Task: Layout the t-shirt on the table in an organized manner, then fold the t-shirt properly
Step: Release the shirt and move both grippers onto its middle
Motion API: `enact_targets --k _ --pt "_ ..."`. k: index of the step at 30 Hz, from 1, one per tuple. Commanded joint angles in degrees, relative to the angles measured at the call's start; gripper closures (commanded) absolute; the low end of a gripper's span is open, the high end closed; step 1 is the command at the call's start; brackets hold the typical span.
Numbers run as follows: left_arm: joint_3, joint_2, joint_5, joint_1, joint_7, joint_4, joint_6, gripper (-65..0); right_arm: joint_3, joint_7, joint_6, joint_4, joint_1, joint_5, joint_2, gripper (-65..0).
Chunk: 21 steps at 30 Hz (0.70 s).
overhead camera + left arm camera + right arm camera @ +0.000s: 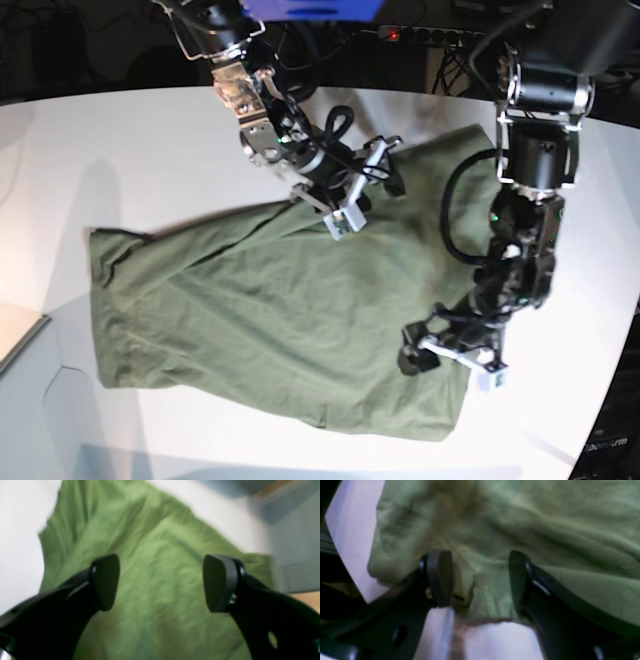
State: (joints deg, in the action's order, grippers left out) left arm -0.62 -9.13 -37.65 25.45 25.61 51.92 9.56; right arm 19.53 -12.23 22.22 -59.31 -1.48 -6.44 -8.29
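Observation:
The olive-green t-shirt lies spread and wrinkled across the white table. My left gripper hovers over the shirt's right lower part. In the left wrist view it is open, with only cloth below the gap. My right gripper sits at the shirt's far edge. In the right wrist view it is open, its pads standing on either side of a stitched hem that lies on the table. Collar and sleeves are hard to make out.
A power strip and cables lie behind the table's far edge. The table's curved front edge runs along the lower left, with a pale board beyond it. In the left wrist view the table's edge and floor show at right.

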Motion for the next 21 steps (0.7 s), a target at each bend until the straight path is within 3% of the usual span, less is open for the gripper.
enact_targets --k 1,3,7,11,16,21 --pt "-1.8 0.2 -0.6 3.1 -2.5 -2.3 0.8 -50.3 0.1 0.1 0.2 -0.6 -1.1 -0.1 -0.7 -35.9" --pt "-4.8 0.4 0.0 4.6 -5.9 -7.8 0.9 -50.3 0.0 0.1 0.2 -0.4 -1.1 -0.1 -0.7 -35.9" --pt "-9.9 0.5 1.0 5.3 -11.7 -16.2 0.9 -50.3 -0.4 0.1 0.2 -0.3 -0.9 -0.3 2.4 -35.9" --pt "-12.7 0.1 3.7 4.8 -15.5 -21.2 0.8 -50.3 -5.9 0.1 0.2 -0.4 1.2 -0.2 4.8 -35.9" --pt "-12.6 -1.5 4.1 0.4 -14.7 -22.0 0.9 -50.1 -11.2 0.1 0.2 -0.4 2.5 -0.1 7.5 -35.9" --pt "-12.3 -3.8 3.8 -7.9 -10.1 -12.7 0.8 -50.0 -15.3 0.1 0.2 -0.5 2.6 -0.1 10.7 -35.9"
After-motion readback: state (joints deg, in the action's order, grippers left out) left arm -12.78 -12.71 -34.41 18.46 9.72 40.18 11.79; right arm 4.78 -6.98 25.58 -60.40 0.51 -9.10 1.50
